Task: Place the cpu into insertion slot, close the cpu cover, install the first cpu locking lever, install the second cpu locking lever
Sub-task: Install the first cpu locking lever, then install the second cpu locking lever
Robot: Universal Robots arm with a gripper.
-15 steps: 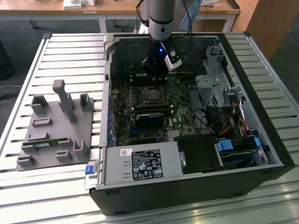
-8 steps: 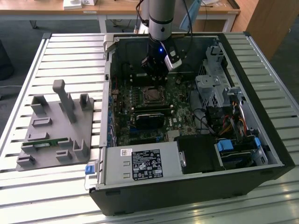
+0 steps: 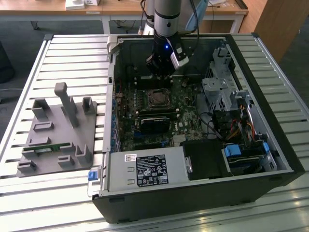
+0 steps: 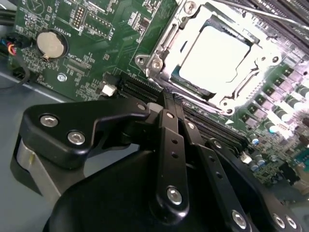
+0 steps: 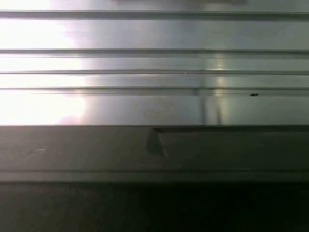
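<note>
Black-linked tool [image 4: 166, 99] up close, its fingers drawn together on nothing.
It hovers at 12 o'clock of the insertion slot [image 3: 158, 98], where the cpu [image 4: 217, 53] lies seated, and the cpu cover [image 4: 164, 43] looks lowered around it. A closed tool pressing off-line might skid off thin metal and gouge the green board [image 4: 111, 43].

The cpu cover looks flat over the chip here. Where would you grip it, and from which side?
Probably by the small tab jutting from the rim of the cpu cover, coming straight down from above. The plate lies flat around the cpu and its thin edges sit low, so a sideways pinch would find little to hold.
</note>
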